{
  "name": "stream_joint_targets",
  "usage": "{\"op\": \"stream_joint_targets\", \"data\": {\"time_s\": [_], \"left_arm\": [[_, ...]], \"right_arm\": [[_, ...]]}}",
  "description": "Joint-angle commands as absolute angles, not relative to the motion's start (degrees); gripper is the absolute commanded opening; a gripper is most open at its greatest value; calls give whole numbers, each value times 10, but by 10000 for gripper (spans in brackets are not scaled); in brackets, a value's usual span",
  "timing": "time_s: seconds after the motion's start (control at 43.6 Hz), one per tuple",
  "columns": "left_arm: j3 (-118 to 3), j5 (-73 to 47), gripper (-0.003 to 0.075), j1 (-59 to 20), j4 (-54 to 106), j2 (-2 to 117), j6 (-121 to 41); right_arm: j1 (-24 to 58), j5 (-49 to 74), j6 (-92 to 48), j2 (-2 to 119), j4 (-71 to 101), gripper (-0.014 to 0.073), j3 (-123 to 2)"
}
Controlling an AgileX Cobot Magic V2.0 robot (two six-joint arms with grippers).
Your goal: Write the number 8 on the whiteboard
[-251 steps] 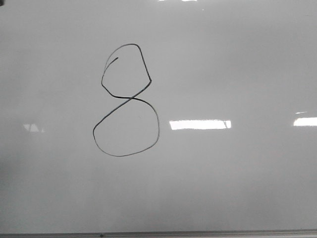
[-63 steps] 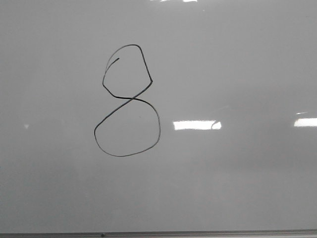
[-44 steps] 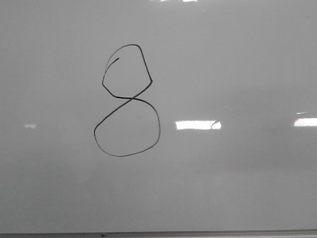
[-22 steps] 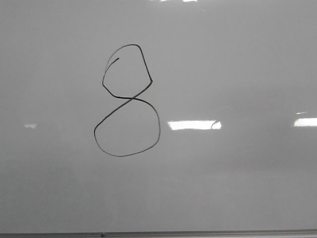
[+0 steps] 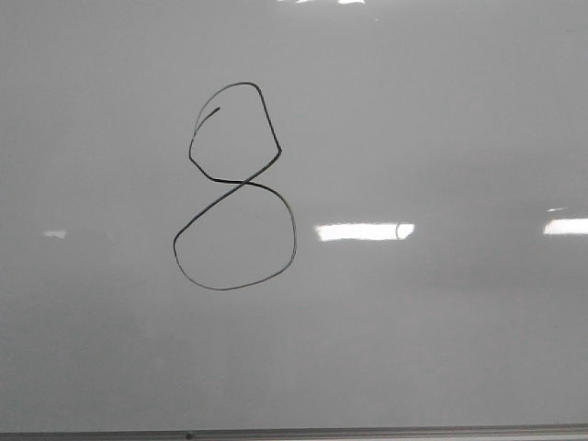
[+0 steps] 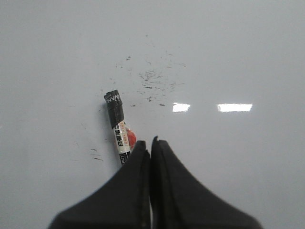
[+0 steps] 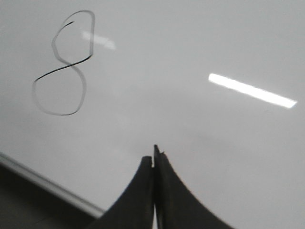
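The number 8 (image 5: 243,183) is a thin black line on the whiteboard (image 5: 441,138), a small angular loop over a larger round one. The right wrist view also catches the number 8 (image 7: 71,66), off to the side of my right gripper (image 7: 153,160), which is shut with nothing in it above the whiteboard (image 7: 214,43). My left gripper (image 6: 150,141) is shut too, jaws pressed together and empty. A black marker (image 6: 116,119) with a white and red label lies on the whiteboard (image 6: 228,57) beside one finger, its lower end hidden behind it. Neither gripper shows in the front view.
Faint black smudges (image 6: 155,83) mark the board beyond the marker. Bright glare patches (image 5: 364,231) sit right of the number. The board's thin metal edge (image 5: 294,431) runs along the bottom; the right wrist view shows this edge (image 7: 47,186) with dark space past it.
The number and the board look the same throughout. Only the glare patches shift slightly left and right.
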State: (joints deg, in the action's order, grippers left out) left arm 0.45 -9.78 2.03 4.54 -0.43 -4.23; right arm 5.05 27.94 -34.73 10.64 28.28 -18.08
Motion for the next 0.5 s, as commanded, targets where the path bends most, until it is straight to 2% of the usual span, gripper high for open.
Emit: {"op": "stream_joint_targets", "data": {"time_s": [0.0, 0.138, 0.275, 0.481], "left_arm": [[12, -45, -21, 16, 46, -11, -38], [12, -45, -21, 16, 46, -11, -38], [12, -45, -21, 16, 46, -11, -38], [12, -45, -21, 16, 46, -11, -38]], "right_arm": [[48, 135, -314, 105, 238, -61, -158], [46, 48, -169, 78, 122, -61, -96], [17, 26, -31, 48, 35, -61, -42], [-18, 51, -10, -9, 34, -61, 13]]}}
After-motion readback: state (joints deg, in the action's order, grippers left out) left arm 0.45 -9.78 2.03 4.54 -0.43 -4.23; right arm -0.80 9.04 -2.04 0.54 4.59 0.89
